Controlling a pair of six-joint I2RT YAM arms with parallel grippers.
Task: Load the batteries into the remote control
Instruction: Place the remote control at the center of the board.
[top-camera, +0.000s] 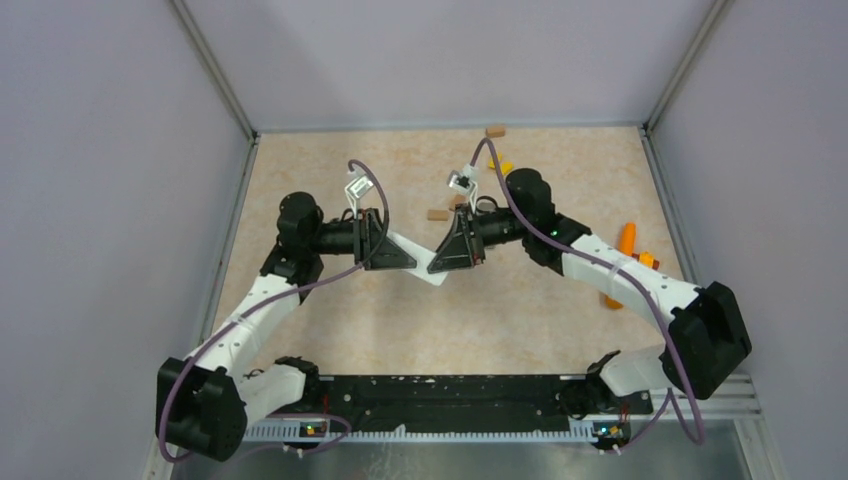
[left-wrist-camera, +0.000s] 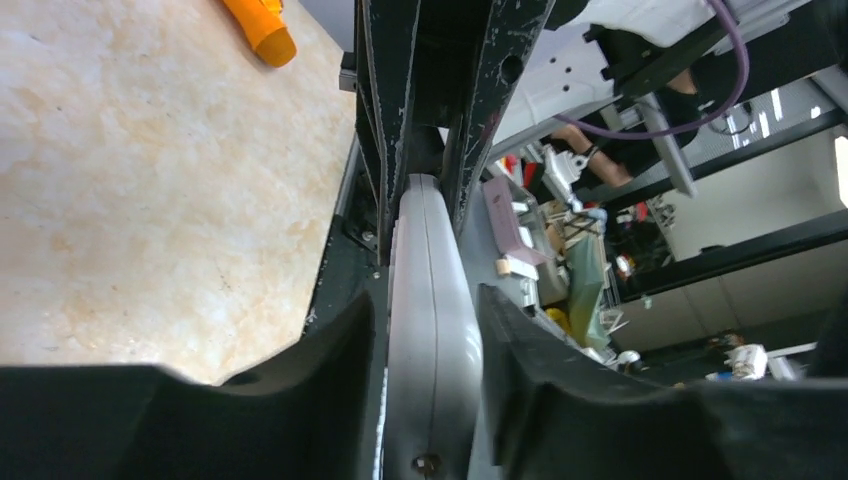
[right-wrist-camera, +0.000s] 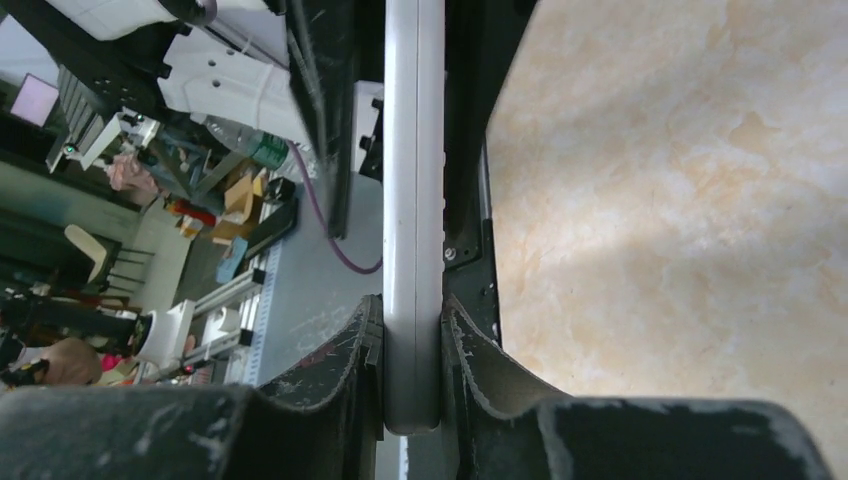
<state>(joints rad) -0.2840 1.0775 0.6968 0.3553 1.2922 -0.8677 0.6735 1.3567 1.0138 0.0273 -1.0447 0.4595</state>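
Remote (top-camera: 421, 262) is held in the air above the table (top-camera: 520, 320), near its middle, with one arm at each end. The left gripper (top-camera: 392, 247) is letting go of one end and the right gripper (top-camera: 450, 250) is clamped on the other. Both wrist views show only the remote's narrow grey-white edge, between the fingers (right-wrist-camera: 365, 345). Its battery compartment can't be seen, so I can't tell whether it is open or what is in it. Batteries can't be made out in any view. A brown block (top-camera: 436, 214) lies on the table behind the grippers, and an orange piece (top-camera: 627, 238) lies far right.
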